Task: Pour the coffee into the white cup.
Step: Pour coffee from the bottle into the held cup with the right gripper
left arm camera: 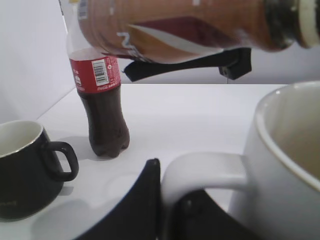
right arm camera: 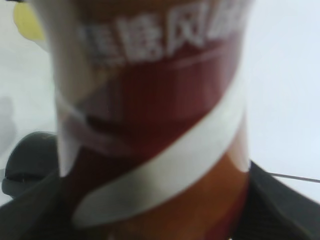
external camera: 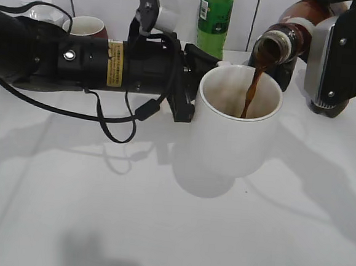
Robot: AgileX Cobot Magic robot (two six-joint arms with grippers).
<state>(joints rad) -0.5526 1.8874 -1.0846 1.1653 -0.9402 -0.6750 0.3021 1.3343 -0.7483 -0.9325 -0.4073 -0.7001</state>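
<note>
The white cup (external camera: 227, 134) is held up over mid-table. My left gripper (external camera: 191, 78) is shut on the white cup's handle (left arm camera: 205, 167); in the left wrist view the black fingers (left arm camera: 170, 200) clamp it. My right gripper (external camera: 332, 53) is shut on the brown coffee bottle (external camera: 293, 37), tilted mouth-down over the cup. A brown coffee stream (external camera: 253, 89) falls into the cup. The coffee bottle fills the right wrist view (right arm camera: 155, 125), where the gripper's black fingers (right arm camera: 150, 220) flank it, and crosses the top of the left wrist view (left arm camera: 190, 25).
A green bottle (external camera: 215, 19) and a brown mug (external camera: 86, 26) stand at the back by the wall. A cola bottle with a red label (left arm camera: 100, 105) and a black mug (left arm camera: 27, 165) stand behind and to the right of the white cup. A black cable (external camera: 114, 125) hangs from my left arm.
</note>
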